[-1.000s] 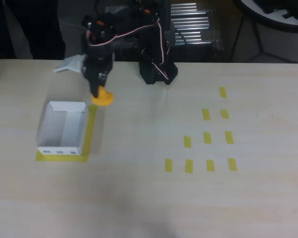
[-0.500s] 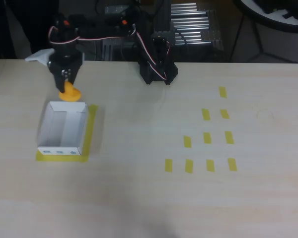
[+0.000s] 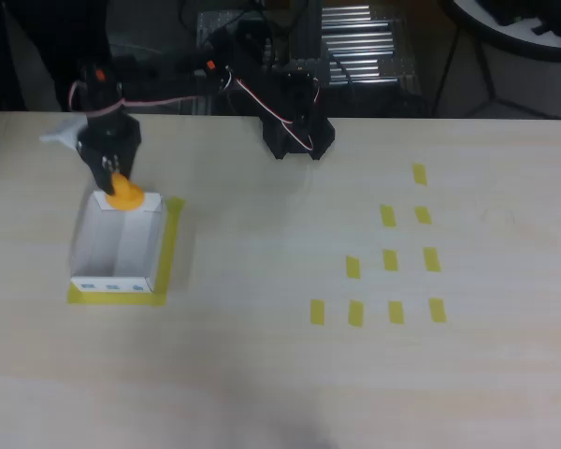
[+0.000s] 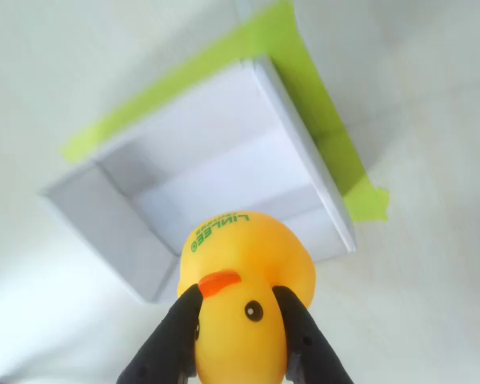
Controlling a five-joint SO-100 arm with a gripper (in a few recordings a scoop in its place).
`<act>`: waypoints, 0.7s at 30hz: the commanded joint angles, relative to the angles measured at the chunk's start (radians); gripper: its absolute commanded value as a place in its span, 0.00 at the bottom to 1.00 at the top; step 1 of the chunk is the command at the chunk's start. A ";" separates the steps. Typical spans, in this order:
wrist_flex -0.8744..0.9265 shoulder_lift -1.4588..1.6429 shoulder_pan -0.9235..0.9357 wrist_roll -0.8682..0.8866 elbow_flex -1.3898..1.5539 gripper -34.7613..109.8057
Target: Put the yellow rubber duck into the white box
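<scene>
The yellow rubber duck [image 3: 124, 195] [image 4: 244, 296] hangs in the air over the far end of the white box [image 3: 118, 245] [image 4: 216, 172]. My gripper [image 3: 115, 178] [image 4: 238, 332] is shut on it, and in the wrist view the black fingers [image 4: 176, 332] squeeze the duck's head from both sides. Beneath the duck the wrist view shows the open inside of the box. The box is a shallow white cardboard tray with small blue marks on its near outer side, lying on a frame of yellow tape [image 3: 171, 241] at the left of the table.
The arm's black base [image 3: 296, 131] stands at the table's back edge, middle. Several short yellow tape strips [image 3: 390, 260] lie flat on the right half of the table. A white part fixed to my gripper sticks out to its left.
My gripper has carried the duck leftward from beside the box's far right corner, then down over the box's far end.
</scene>
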 commanded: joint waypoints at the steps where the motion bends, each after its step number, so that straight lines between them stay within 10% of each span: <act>1: 0.011 0.089 -0.081 0.058 0.003 0.24; 21: 0.011 -0.341 -0.086 0.097 -0.520 0.24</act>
